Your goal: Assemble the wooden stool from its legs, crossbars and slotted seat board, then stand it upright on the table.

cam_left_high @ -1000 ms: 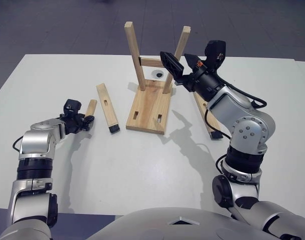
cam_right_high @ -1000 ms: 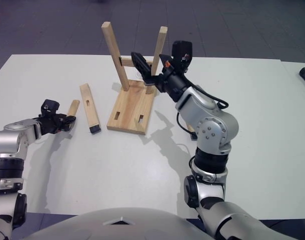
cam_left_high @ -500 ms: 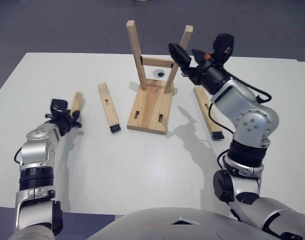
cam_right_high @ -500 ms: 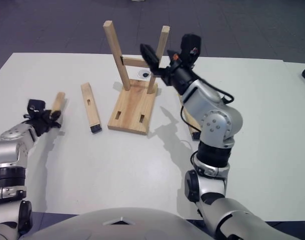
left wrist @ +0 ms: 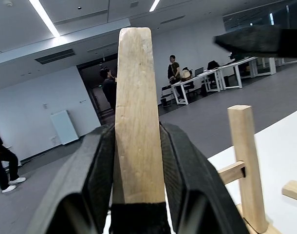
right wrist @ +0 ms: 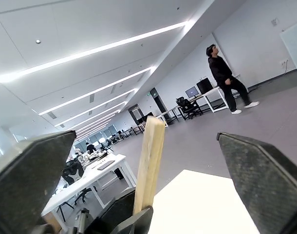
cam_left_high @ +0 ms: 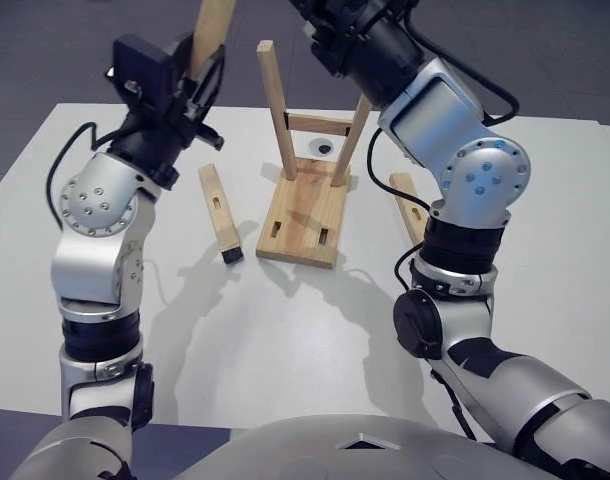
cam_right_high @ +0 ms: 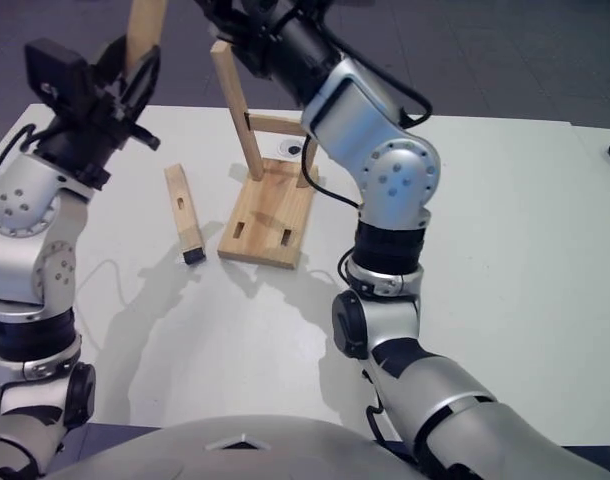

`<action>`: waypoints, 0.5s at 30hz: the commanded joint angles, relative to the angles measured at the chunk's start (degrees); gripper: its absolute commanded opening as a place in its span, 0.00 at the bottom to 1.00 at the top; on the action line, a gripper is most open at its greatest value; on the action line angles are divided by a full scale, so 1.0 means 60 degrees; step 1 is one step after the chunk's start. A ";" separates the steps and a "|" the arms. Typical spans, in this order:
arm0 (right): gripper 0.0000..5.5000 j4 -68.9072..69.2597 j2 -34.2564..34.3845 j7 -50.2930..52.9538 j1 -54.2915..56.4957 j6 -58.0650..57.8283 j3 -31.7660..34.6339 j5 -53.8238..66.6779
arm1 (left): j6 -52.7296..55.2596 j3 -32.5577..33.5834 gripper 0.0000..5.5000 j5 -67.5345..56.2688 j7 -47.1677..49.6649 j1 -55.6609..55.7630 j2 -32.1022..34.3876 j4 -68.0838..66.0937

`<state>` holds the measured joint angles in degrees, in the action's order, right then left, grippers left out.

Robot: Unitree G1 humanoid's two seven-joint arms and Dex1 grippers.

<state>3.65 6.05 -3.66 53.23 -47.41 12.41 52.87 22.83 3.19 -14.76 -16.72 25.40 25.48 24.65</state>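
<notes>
The slotted seat board lies flat on the white table with two legs standing in it, joined by a crossbar. My left gripper is raised high at the left of this frame, shut on a short wooden bar that points upward. Higher still, above the standing legs, my right gripper is open; its fingers stand wide apart, and the held bar shows between them farther off. One loose leg with a black tip lies left of the board. Another lies right of it, partly behind my right arm.
A small black ring marks the table just behind the seat board. Bare table spreads in front of the board and to both sides. The far edge runs close behind the standing legs.
My left arm has lifted the short bar off the table to well above it. My right arm has risen from beside the right-hand standing leg to above the frame, fingers apart.
</notes>
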 commanded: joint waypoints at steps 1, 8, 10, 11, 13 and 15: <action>0.98 -0.0757 0.0086 -0.0373 0.0355 0.0377 -0.0165 -0.0184 | -0.0133 -0.0510 0.24 0.0176 -0.0215 0.0373 -0.0268 -0.0180; 0.81 -0.1546 0.0010 -0.0691 0.0723 0.0797 -0.0053 -0.0266 | -0.0250 -0.0848 0.24 0.0438 -0.0329 0.0207 -0.0502 -0.0213; 0.77 -0.1591 -0.0021 -0.0695 0.0758 0.0801 0.0001 -0.0214 | -0.0283 -0.0867 0.24 0.0471 -0.0343 0.0182 -0.0518 -0.0242; 0.73 -0.1598 -0.0026 -0.0668 0.0766 0.0786 0.0039 -0.0185 | -0.0297 -0.0877 0.24 0.0492 -0.0362 0.0173 -0.0521 -0.0260; 0.68 -0.1531 -0.0016 -0.0567 0.0774 0.0713 0.0103 -0.0112 | -0.0335 -0.0924 0.24 0.0599 -0.0391 0.0125 -0.0487 -0.0281; 0.62 -0.1424 -0.0016 -0.0509 0.0741 0.0650 0.0124 -0.0058 | -0.0359 -0.0947 0.24 0.0672 -0.0412 0.0087 -0.0480 -0.0283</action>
<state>-5.62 6.02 -7.37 56.45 -42.83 12.79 51.57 21.03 -2.08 -11.60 -18.81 26.63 22.51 23.28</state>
